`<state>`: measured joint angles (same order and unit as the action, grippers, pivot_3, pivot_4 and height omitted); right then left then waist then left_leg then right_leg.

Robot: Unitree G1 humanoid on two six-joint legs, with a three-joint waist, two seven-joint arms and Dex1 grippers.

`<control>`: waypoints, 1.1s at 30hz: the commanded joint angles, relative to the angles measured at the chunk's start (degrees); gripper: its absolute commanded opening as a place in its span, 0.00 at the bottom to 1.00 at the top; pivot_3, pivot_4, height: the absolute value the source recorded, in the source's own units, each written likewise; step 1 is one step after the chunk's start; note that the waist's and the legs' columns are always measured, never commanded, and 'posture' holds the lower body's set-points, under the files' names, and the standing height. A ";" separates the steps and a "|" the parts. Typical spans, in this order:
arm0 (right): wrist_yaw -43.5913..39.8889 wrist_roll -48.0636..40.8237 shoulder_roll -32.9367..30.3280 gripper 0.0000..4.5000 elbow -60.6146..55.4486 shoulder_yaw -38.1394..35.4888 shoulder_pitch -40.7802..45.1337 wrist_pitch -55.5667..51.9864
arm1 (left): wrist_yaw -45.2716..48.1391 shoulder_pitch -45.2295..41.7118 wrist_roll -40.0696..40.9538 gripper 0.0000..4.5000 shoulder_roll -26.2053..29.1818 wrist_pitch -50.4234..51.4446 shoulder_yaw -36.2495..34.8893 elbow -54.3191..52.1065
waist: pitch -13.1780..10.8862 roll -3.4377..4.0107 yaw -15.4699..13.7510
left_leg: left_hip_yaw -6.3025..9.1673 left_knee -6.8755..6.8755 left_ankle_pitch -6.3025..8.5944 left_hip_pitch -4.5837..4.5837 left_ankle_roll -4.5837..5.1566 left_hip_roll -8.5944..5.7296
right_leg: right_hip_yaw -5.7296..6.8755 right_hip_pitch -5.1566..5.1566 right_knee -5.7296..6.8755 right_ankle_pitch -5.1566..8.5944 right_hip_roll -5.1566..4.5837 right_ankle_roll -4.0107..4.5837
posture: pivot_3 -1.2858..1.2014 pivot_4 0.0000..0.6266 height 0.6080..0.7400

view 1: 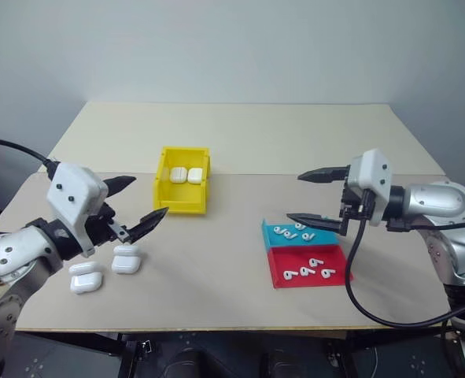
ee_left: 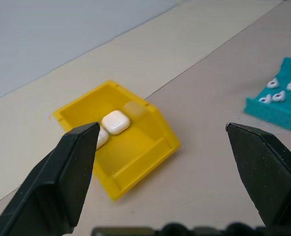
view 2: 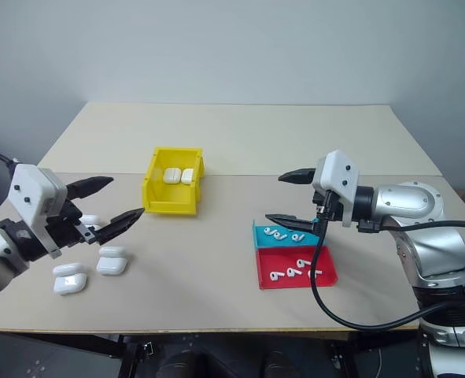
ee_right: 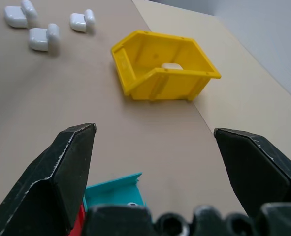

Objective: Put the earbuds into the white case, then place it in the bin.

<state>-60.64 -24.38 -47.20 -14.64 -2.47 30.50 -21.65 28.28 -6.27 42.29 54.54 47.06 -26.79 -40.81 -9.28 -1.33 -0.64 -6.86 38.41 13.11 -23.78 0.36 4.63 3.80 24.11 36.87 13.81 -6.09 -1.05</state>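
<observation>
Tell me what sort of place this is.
Probably a lab or test bench set up for robot sorting practice, not a home. A plain beige table stands against a bare wall, and on it sit a yellow bin, teal tray and red tray with earbuds neatly laid out.

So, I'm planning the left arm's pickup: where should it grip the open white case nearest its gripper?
Probably the open glossy white earbud case by its low rounded base, across the two short sides, coming from above. Its lid stands raised along the back edge, so avoid that side. The open left gripper hovers well above it.
</observation>
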 commanded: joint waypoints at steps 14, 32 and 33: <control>2.95 -1.75 0.80 1.00 -6.26 -1.75 -3.89 -1.31 | -12.59 -13.07 40.11 0.99 33.86 45.44 0.48 28.57 | -0.05 -0.08 0.39 | 0.14 -0.19 -0.04 0.13 -0.07 0.01 | -0.09 0.07 0.07 0.04 0.00 0.02 | 0.52 0.24 1.00; -0.64 -4.19 -0.72 1.00 -4.80 -0.72 -0.28 -6.46 | -42.54 26.97 70.71 0.99 37.63 32.94 -16.37 27.42 | -0.10 -0.17 0.26 | -0.09 -0.46 -0.09 0.28 -0.16 -0.08 | -0.21 0.08 0.02 0.05 -0.08 0.11 | 0.52 0.24 1.00; -1.15 -4.34 -1.03 1.00 -4.50 -0.70 0.10 -6.71 | -44.14 29.09 70.71 0.99 35.69 30.71 -17.43 26.21 | -0.10 -0.17 0.23 | -0.10 -0.47 -0.09 0.28 -0.17 -0.08 | -0.21 0.08 -0.01 0.05 -0.08 0.12 | 0.52 0.24 1.00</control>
<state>-61.00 -27.35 -47.03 -18.68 -2.34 29.17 -27.91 -13.85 21.52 112.60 91.67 80.80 -41.18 -13.09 -9.39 -1.50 -0.41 -6.97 37.94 13.03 -23.50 0.19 4.55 3.61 24.19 36.86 13.85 -6.17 -0.93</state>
